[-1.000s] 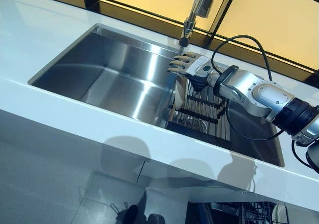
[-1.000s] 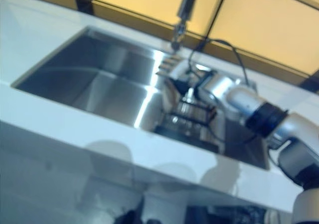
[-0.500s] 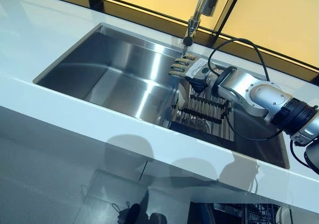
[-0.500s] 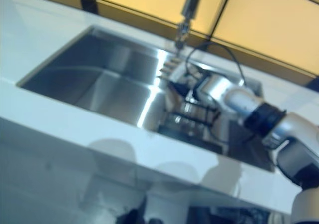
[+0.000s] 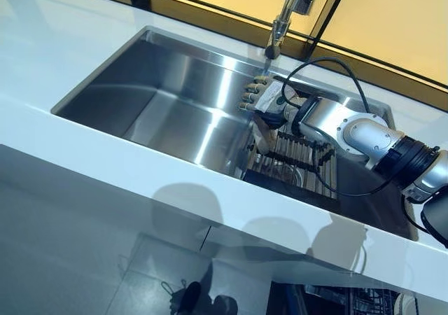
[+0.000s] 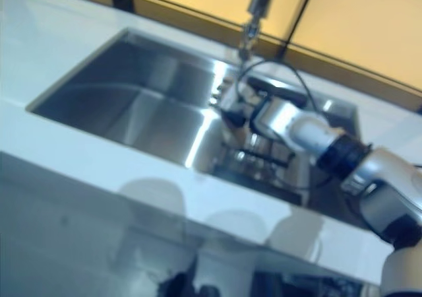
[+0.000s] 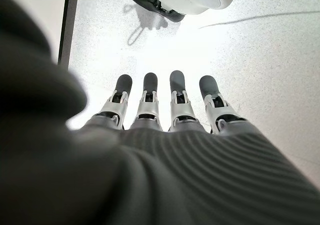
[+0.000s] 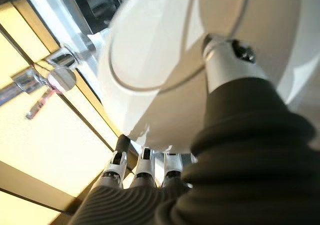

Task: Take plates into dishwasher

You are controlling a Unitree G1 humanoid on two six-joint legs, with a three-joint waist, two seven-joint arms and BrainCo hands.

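- The left hand shows only in its own wrist view, fingers straight and a little apart, holding nothing, pointed down at a pale speckled floor.
- The sink is a steel basin set into the white desk; its left part holds nothing that can be seen.
- The tap hangs over the sink's far rim, just above the right hand.
- The right hand reaches into the sink's right part over a dark rack. In its wrist view the thumb lies across the face of a white plate and the fingers go behind its rim, but the hand is still open around the plate.
- In the eye views the plate shows only as a pale edge standing at the rack's left end, below the hand.
- Against half a second ago, the whole view has shifted, so the camera moved; the hand sits a little lower in the sink, closer to the rack.
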